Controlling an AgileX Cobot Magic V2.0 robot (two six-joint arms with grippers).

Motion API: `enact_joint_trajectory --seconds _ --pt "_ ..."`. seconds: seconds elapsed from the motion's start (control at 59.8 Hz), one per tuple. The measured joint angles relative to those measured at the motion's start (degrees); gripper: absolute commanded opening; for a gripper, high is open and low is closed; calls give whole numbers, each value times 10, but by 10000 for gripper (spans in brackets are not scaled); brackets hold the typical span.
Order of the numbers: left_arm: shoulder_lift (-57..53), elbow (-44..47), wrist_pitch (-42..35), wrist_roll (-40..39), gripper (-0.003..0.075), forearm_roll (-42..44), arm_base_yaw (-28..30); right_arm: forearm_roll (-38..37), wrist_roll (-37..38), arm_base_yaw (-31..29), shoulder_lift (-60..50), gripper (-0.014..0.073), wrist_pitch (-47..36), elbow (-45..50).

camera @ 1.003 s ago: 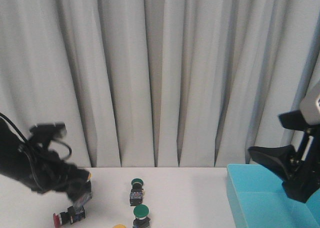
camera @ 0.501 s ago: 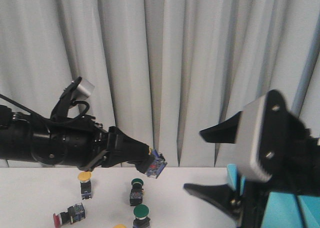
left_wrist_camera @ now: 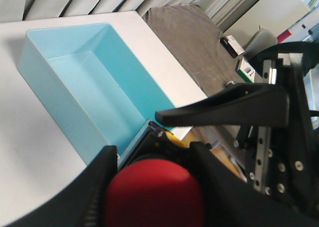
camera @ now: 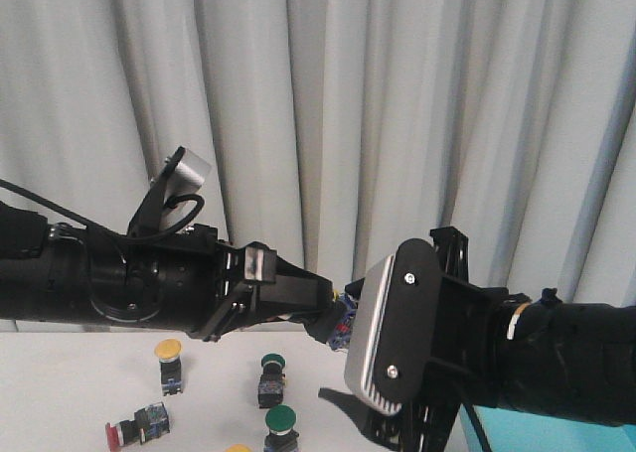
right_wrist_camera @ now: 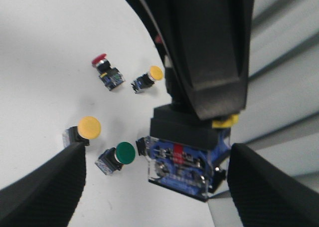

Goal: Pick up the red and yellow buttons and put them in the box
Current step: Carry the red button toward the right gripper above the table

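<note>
Background: a grey-white curtain (camera: 397, 104) hangs in folds behind a white table (camera: 60, 392).

Nearest to the camera, right gripper (right_wrist_camera: 154, 184): its two dark fingers (right_wrist_camera: 47, 187) stand wide apart, one on each side of the button body, and touch nothing. In the front view the right arm fills the lower right of the picture.

Left gripper (left_wrist_camera: 152, 184): it is closed on a red button (left_wrist_camera: 154, 199). The red cap shows between its fingers in the left wrist view, and the blue and black body of the button shows from its back side in the right wrist view (right_wrist_camera: 184, 169). In the front view this button (camera: 341, 325) is held in the air, above the table, between the two arms.

Buttons on the table, front edge: a yellow cap (camera: 237, 449) is cut by the picture edge; a green-capped button (camera: 281, 424) stands just beside it; another red button (camera: 137, 427) lies on its side to the left.

Buttons on the table, farther back: a yellow button (camera: 169, 365) stands upright; a second green-capped button (camera: 270, 377) is near it on the right.

Box (left_wrist_camera: 89, 82): light blue, open on top, and no button shows inside it in the left wrist view. It stands on the table on the right side, below and beyond the held button. In the front view only a corner (camera: 556, 438) shows under the right arm.
</note>
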Motion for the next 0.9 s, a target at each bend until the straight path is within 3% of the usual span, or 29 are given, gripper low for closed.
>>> enact_joint_trajectory --seconds 0.485,0.752,0.902 --pt "0 0 -19 -145 19 -9 0 -19 23 0 1 560 -50 0" --pt "0 1 -29 -157 24 -64 0 -17 48 0 11 559 -78 0" --pt "0 1 -29 -159 29 -72 0 -17 52 0 26 505 -80 0"
